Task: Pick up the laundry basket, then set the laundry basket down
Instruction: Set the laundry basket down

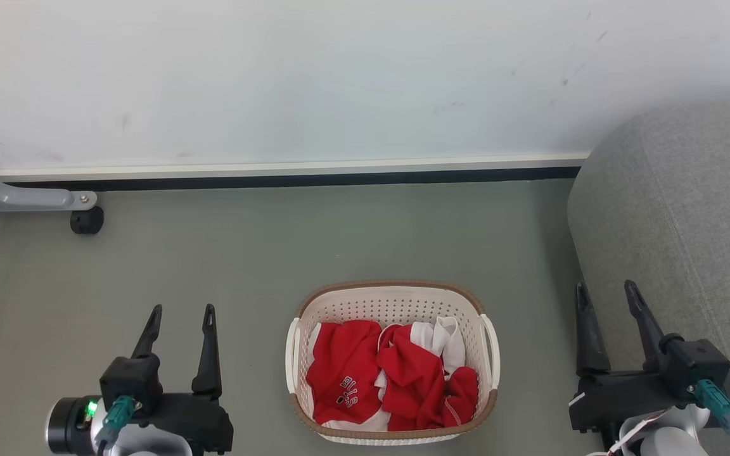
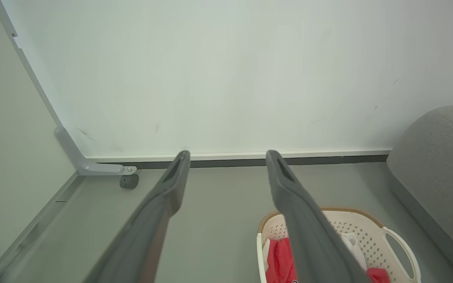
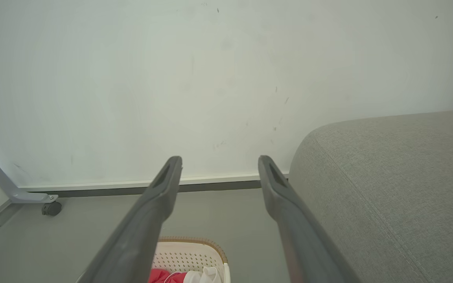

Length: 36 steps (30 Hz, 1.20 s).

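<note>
Laundry basket (image 1: 393, 304) stands on the grey floor (image 1: 339, 234), near the robot and between its two arms, about midway. It rests flat with its opening upward. Its brown woven-look rim runs around the top, with a white handle (image 1: 291, 354) on its left side and another (image 1: 493, 351) on its right. Crumpled red and white clothes (image 1: 390, 373) lie inside, heaped toward the near end, so the perforated far wall stays bare.

The left gripper (image 1: 183, 308) hovers to the left of the laundry basket, well apart from it, with its two dark fingers spread and nothing between them. The right gripper (image 1: 606, 285) hovers to the right of the basket, also clear of it, fingers likewise spread and empty, just beside the rounded grey upholstered seat (image 1: 675, 209) that fills the right side. Both sets of fingers point toward the far wall (image 1: 339, 76).

In the left wrist view the left gripper (image 2: 228, 153) frames bare floor, and the basket (image 2: 356, 224) shows behind its right finger. In the right wrist view the right gripper (image 3: 220, 158) looks at the wall, with the basket (image 3: 187, 255) low beside its left finger.

A pale baseboard (image 1: 276, 170) runs along the foot of the wall. At the far left, a grey metal leg (image 1: 23, 197) ends in a black caster (image 1: 87, 220) resting on the floor.
</note>
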Motion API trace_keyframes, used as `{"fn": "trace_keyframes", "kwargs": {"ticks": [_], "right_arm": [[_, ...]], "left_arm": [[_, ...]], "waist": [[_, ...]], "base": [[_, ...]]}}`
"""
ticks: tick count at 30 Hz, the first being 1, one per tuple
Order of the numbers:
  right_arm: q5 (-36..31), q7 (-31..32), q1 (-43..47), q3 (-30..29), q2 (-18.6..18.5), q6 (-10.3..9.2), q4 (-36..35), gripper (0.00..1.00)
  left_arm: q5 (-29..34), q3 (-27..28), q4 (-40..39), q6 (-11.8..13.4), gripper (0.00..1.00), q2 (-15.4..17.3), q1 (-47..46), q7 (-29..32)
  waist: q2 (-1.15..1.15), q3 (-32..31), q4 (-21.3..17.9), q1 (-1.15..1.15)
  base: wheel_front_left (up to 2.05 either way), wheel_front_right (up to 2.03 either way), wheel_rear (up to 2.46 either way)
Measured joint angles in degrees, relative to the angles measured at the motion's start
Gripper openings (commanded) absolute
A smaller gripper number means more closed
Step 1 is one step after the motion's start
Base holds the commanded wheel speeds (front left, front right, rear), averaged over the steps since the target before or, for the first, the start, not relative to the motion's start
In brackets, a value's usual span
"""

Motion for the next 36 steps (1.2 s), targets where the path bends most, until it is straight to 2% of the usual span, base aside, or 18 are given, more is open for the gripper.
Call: {"fn": "trace_keyframes", "kwargs": {"ticks": [15, 36], "right_arm": [[-1.1, 0.0, 0.9, -0.3, -0.1, 0.0, -0.2, 1.0], [-1.5, 0.0, 1.3, -1.1, -0.1, -0.07, -0.1, 1.0]], "left_arm": [[0.6, -1.2, -0.6, -0.1, 1.0, 1.8, 0.9, 3.5], [0.5, -0.3, -2.5, -0.1, 1.0, 2.4, 2.1, 5.5]], "waist": [[0.0, -0.4, 0.4, 0.0], [0.0, -1.2, 0.2, 0.0]], "base": [[0.0, 0.0, 0.0], [0.0, 0.0, 0.0]]}}
